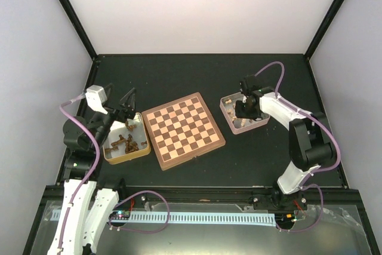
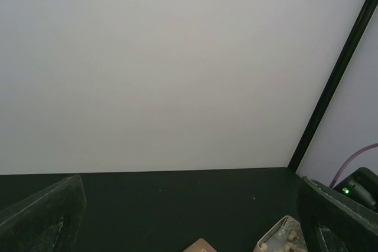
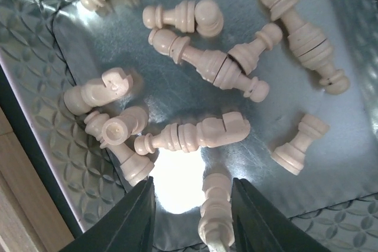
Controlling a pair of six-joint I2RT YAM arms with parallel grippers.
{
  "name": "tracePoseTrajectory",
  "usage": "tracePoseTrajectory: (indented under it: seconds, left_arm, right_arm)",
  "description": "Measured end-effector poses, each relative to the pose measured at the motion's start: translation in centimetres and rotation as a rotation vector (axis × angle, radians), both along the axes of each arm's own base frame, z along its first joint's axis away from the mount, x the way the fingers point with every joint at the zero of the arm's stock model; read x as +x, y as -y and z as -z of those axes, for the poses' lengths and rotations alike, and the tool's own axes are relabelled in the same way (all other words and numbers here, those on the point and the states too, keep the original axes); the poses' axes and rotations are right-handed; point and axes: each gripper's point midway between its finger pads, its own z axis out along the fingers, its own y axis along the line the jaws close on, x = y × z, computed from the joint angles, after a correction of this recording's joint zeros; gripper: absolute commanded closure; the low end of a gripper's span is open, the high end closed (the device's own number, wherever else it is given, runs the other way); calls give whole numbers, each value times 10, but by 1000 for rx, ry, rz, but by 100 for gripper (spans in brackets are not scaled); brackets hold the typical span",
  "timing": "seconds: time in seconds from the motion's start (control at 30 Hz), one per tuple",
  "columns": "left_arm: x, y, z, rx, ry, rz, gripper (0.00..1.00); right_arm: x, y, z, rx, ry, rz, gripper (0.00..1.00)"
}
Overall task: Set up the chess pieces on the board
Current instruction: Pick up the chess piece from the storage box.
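The board (image 1: 185,129) lies bare in the middle of the table; one corner of it (image 2: 201,246) shows in the left wrist view. Several pale chess pieces (image 3: 195,134) lie on their sides in a metal tray (image 3: 354,163), which stands right of the board (image 1: 225,111). My right gripper (image 3: 192,187) reaches down into that tray (image 1: 243,111). Its jaws are partly closed either side of one cream piece (image 3: 217,205). This piece lies close to the right finger, with a gap to the left finger. My left gripper (image 1: 128,103) hangs open and empty above the left tray, its fingers (image 2: 41,216) wide apart.
A second tray (image 1: 126,158) left of the board holds several dark brown pieces (image 1: 125,143). Black frame posts and pale walls close in the table. The right tray with its pale pieces (image 2: 289,237) shows at the bottom of the left wrist view.
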Motion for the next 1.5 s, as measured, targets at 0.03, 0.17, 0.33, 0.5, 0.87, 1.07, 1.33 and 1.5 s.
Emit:
tracePoseTrajectory:
  seconds: [0.03, 0.17, 0.33, 0.5, 0.87, 1.07, 1.33, 1.5]
  left_arm:
    - [0, 0, 1, 0, -2, 0, 1]
    - [1, -1, 5, 0, -6, -4, 1]
    - [1, -1, 4, -1, -1, -8, 1]
    - [1, -2, 4, -2, 0, -13, 1]
    - [-1, -5, 3, -5, 9, -30, 1]
    - [0, -6, 3, -6, 8, -37, 1]
    - [0, -7, 5, -7, 9, -45, 1]
    - [0, -8, 5, -8, 10, -47, 1]
  right_arm:
    - [-1, -1, 2, -4, -6, -5, 70]
    - [-4, 0, 7, -33, -19, -11, 79]
    - [-4, 4, 8, -73, -13, -7, 85]
    - [-4, 5, 7, -103, -3, -9, 91]
    - [-4, 7, -5, -110, 36, -4, 66]
    - [-17, 8, 9, -110, -14, -13, 86]
    - [-18, 9, 11, -114, -15, -8, 96]
    - [-19, 2, -17, -85, 56, -24, 97]
